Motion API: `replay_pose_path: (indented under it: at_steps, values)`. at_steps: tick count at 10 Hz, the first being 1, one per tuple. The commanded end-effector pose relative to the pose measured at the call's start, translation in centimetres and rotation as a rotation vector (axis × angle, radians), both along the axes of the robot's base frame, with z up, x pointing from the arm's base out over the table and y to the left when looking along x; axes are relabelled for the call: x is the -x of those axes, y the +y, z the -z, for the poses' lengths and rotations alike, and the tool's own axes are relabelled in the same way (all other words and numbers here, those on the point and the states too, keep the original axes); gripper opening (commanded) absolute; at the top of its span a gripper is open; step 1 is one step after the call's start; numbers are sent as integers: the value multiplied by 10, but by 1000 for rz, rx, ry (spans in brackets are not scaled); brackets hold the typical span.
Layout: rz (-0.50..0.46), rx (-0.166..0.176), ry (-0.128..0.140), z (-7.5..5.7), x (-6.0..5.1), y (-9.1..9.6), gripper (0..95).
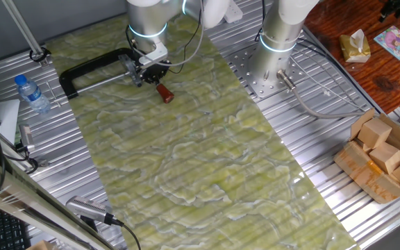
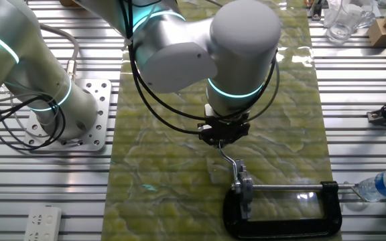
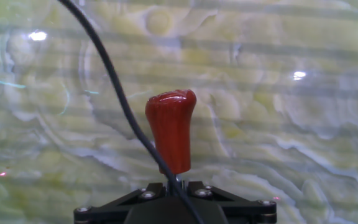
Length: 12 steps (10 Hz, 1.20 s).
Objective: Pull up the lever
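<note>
Lever (image 1: 164, 92) sits directly under the gripper (image 1: 153, 71); the gripper (image 2: 224, 137) looks closed on the lever's metal shank, though the fingertips are hidden. Long axis runs from the clamp mount outward; red-brown tip (image 3: 170, 129) points away from the fingers in the hand view. Black C-shaped bar (image 1: 92, 68) beside gripper. Water bottle (image 1: 32, 94) well apart. Black cable (image 3: 117, 93) crosses before the tip.

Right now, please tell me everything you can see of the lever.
The lever is a thin, bent metal stick ending in a glossy red-brown tapered knob, plastic by its look. It rises from the black clamp on the green mat. The pincer sits over the stick just below the knob; whether it grips is hidden.
</note>
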<state>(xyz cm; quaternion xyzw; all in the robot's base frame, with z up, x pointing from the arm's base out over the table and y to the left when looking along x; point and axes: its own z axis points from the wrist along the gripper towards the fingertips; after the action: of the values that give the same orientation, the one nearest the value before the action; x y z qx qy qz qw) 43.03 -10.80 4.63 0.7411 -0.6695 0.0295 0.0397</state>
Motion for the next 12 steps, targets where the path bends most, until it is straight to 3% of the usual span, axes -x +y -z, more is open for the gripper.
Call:
replay_pose_path:
  at_steps: [1,12]
  values:
    - [3,-4,6,-10,0,0,0]
    - [25,-31,10,-27,-4,-1,0]
